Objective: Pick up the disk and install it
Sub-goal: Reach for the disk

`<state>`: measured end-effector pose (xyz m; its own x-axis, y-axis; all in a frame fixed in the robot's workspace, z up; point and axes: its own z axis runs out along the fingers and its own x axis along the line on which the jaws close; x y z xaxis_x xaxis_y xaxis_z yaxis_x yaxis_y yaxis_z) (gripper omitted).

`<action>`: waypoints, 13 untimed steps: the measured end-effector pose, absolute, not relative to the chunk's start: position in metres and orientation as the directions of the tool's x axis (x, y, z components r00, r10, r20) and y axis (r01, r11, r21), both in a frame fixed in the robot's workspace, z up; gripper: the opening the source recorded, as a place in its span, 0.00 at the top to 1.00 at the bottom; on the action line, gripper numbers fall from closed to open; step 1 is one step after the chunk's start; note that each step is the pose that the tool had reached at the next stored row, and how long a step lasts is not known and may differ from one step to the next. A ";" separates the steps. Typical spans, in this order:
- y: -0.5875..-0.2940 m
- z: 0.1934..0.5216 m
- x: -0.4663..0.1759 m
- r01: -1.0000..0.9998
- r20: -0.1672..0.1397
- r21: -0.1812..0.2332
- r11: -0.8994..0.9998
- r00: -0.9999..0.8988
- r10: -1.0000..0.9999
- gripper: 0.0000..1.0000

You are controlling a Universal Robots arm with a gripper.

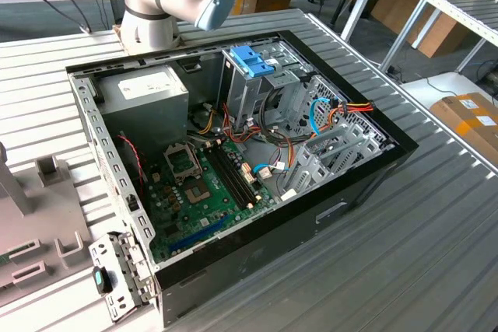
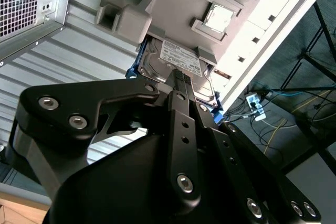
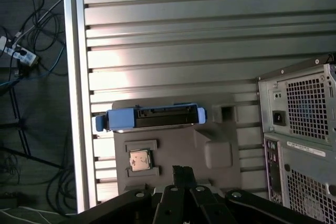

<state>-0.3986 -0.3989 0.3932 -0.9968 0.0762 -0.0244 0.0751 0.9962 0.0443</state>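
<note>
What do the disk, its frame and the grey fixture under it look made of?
The disk looks bare grey metal with a dull sheen and a white label. Its frame seems light-blue plastic, smooth and matte. The fixture is probably matte grey plastic, judging by its moulded pockets.

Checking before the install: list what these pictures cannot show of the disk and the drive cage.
Second wrist view: the disk has its near end covered by the gripper, and a far corner sits behind a grey holder block.
First wrist view: the disk's flat faces; it shows edge-on.
Exterior view: inside the drive cage, screened by its walls and cables.
</note>
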 end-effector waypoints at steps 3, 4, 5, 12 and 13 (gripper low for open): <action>-0.399 0.393 -0.405 0.075 -0.025 0.044 0.996 -0.997 0.076 0.90; -0.399 0.393 -0.406 0.075 -0.024 0.044 0.996 -0.997 0.076 0.90; -0.399 0.393 -0.406 0.075 -0.024 0.044 0.996 -0.997 0.076 0.90; -0.399 0.393 -0.411 0.075 -0.024 0.044 0.996 -0.997 0.076 0.90; -0.399 0.393 -0.411 0.075 -0.024 0.044 0.996 -0.997 0.076 0.90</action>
<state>-0.4114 -0.3990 0.3932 -0.9968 0.0761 -0.0244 0.0750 0.9962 0.0443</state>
